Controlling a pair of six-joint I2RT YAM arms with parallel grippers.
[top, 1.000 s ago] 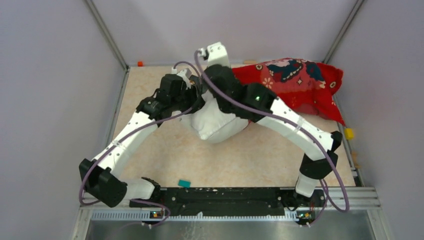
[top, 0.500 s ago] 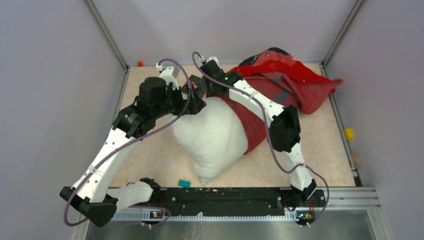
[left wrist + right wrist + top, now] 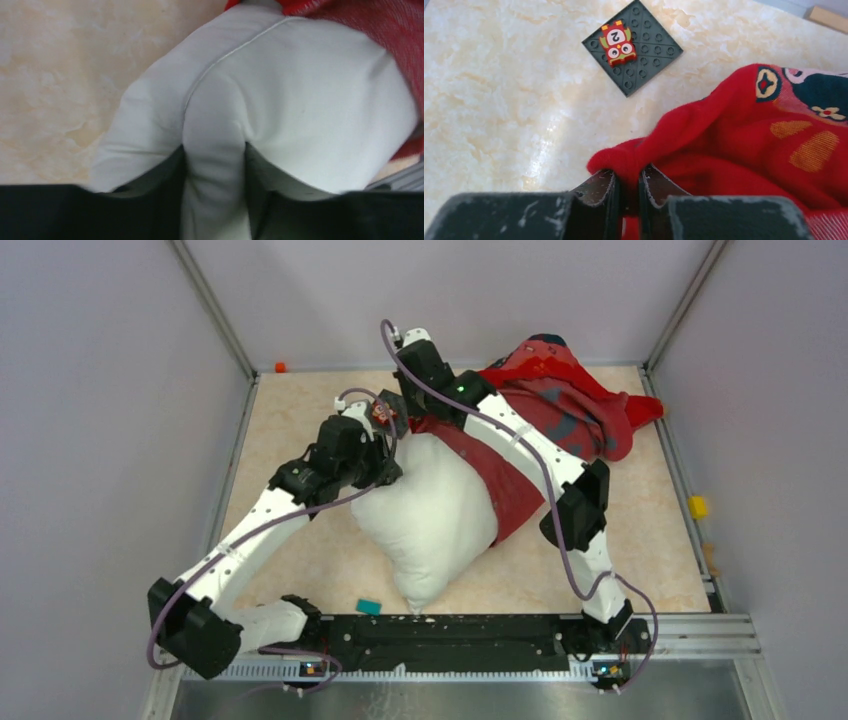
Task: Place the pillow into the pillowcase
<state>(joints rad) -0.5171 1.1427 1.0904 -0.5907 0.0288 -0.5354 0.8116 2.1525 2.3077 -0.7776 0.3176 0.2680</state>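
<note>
While the plump white pillow [image 3: 435, 520] lies slantwise on the marbled beige worktop [image 3: 300, 410], its far right side is covered by the red printed pillowcase [image 3: 560, 410], the rest of which is crumpled toward the far right corner. The left gripper [image 3: 214, 165] pinches a raised ridge of the pillow's smooth, piped cloth. The right gripper [image 3: 626, 187] is nearly closed on a folded edge of the fuzzy pillowcase. Beyond it lies a grey square studded plate [image 3: 633, 46] bearing a small red owl-faced tile [image 3: 616, 44].

Pillow [image 3: 430, 515] partly in red p-case [image 3: 505, 495]
</note>
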